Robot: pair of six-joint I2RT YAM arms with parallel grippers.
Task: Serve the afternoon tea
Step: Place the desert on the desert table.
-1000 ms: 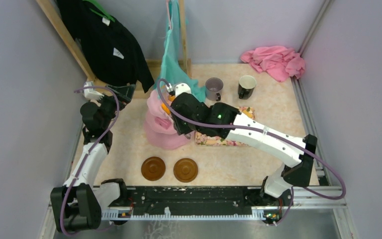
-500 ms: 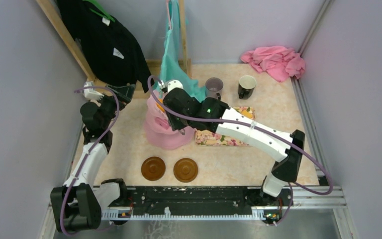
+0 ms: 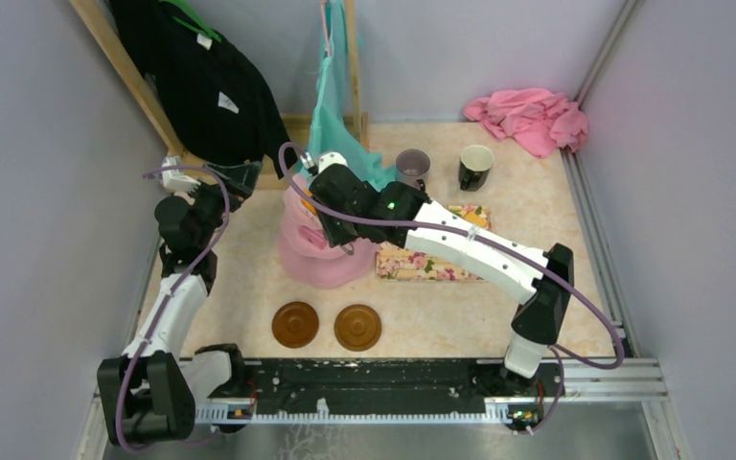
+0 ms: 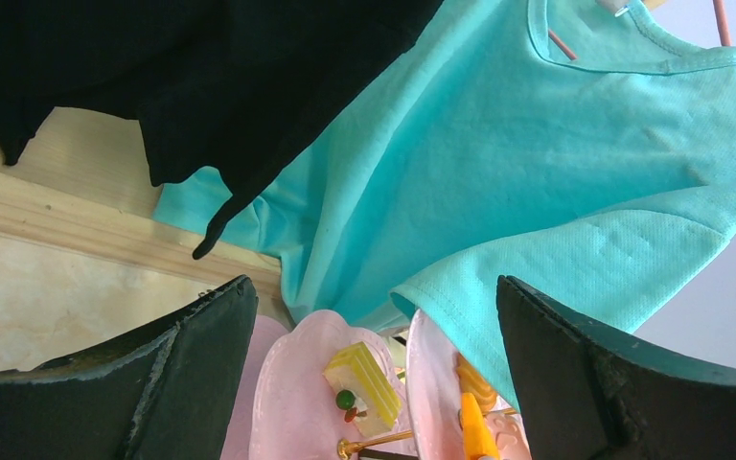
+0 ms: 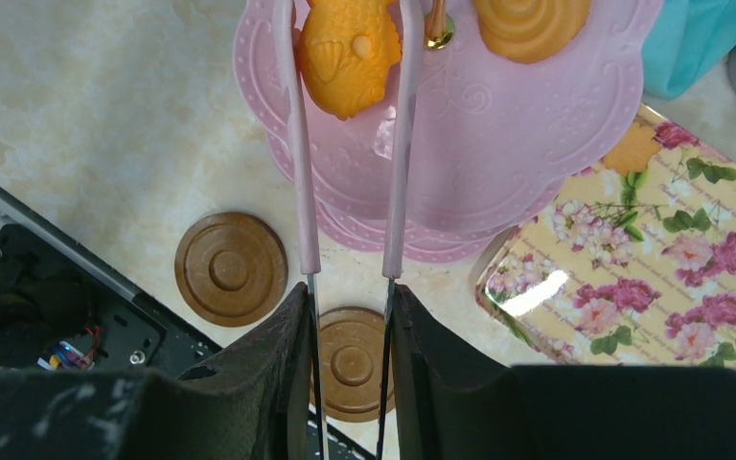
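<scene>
Here, my right end effector [image 5: 350, 292] is clamped on the thin metal stems of a pair of pink tongs [image 5: 297, 144]. Their flat tips squeeze an orange fish-shaped cake [image 5: 348, 53] over the top tier of the pink stand [image 5: 498, 144]. Only my right wrist camera shows that pinch; from above, my own arm covers it. I cannot tell whether the cake rests on the tier or hangs just clear of it.

The stand is glossy, with scalloped, dotted rims and a gold centre post [image 5: 434, 29]. A ridged orange swirl cake [image 5: 532, 21], cut off by the frame edge, lies on the same tier.

My left end effector [image 4: 374, 283] stands spread wide, holding nothing. Its camera alone catches a yellow wedge cake [image 4: 364, 381], topped with green and red, on another tier. Above that hang a teal shirt [image 4: 537, 172] and a black garment [image 4: 201, 67].

The overhead view adds the grey mug [image 3: 412, 171] and the black mug [image 3: 475, 166], white inside, near the back of the marbled desk [image 3: 537, 220]. Two ringed brown discs [image 3: 295, 324] sit side by side near its front edge. A shiny floral tray [image 3: 431, 266] lies just beside the stand, partly under my arm.
</scene>
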